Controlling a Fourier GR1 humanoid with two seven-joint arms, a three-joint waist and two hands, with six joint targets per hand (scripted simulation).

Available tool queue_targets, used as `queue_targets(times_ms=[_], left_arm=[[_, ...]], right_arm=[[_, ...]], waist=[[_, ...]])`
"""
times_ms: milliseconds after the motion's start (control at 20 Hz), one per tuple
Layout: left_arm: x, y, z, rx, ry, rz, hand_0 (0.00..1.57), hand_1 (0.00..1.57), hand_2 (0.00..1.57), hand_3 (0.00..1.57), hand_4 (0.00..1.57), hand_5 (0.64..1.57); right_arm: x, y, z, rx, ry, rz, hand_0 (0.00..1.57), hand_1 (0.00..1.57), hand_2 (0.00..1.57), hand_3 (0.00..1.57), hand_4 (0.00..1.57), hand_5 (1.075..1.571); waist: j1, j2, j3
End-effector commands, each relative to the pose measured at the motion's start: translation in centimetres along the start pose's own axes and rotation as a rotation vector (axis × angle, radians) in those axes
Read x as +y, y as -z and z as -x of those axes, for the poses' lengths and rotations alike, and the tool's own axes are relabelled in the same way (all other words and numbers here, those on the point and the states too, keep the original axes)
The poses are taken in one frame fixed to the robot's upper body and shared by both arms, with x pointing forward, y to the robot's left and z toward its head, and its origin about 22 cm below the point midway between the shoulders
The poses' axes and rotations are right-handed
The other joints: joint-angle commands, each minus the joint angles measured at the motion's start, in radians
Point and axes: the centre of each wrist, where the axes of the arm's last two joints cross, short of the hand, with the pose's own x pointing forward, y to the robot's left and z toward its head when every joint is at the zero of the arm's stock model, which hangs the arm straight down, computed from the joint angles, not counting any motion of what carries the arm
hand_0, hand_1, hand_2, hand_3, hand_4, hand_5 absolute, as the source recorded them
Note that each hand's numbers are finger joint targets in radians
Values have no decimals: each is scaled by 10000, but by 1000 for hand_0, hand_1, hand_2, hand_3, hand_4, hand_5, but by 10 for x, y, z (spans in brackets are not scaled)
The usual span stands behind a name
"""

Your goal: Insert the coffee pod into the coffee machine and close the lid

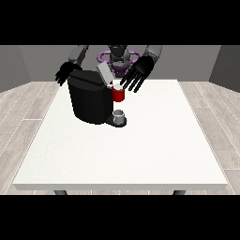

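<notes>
Black coffee machine (90,101) with pale grey lid (104,71), red pod holder (119,94), small grey cup (119,116), plain white worktop (126,150), black robot hand (138,72) at the view's right, another black robot hand (65,72) at left, pale grey wood-plank floor (23,108)

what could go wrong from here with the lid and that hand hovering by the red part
1. The hand at the view's right hangs with fingers spread just above the red holder; coming down off line, it might knock the holder or miss the lid.
2. The lid stands tilted up, so the closing step is not yet done; whether the pod is fully seated cannot be seen, and closing on a crooked pod could jam.
3. The small cup sits on the coffee machine base; a jolt could shift it.
</notes>
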Motion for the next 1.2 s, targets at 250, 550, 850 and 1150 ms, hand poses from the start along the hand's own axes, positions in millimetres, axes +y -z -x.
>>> queue_targets(times_ms=[250, 550, 850, 1150], left_arm=[[-43, -6, 8, 190, -1021, 742, 0, 0, 0, 0, 0, 1571], [-91, -21, 30, 182, -5266, -302, 0, 0, 0, 0, 79, 1571], [-158, -45, 43, 724, -8334, 320, 0, 0, 0, 0, 0, 1571], [-215, -86, 61, 1301, -9934, 385, 0, 0, 0, 0, 227, 1571]], right_arm=[[-26, -22, 25, 550, -29, 392, 0, 0, 0, 0, 424, 1571], [-43, -34, 27, 706, -140, 449, 0, 0, 0, 0, 492, 1571], [-50, -33, 14, 944, -239, -328, 0, 0, 0, 0, 370, 1571], [-52, -23, -8, 693, -857, -796, 0, 0, 0, 0, 43, 1571]], waist=[[613, -1251, -2], [1165, -2249, -16], [1968, -3702, -12], [2836, -4456, -11]])
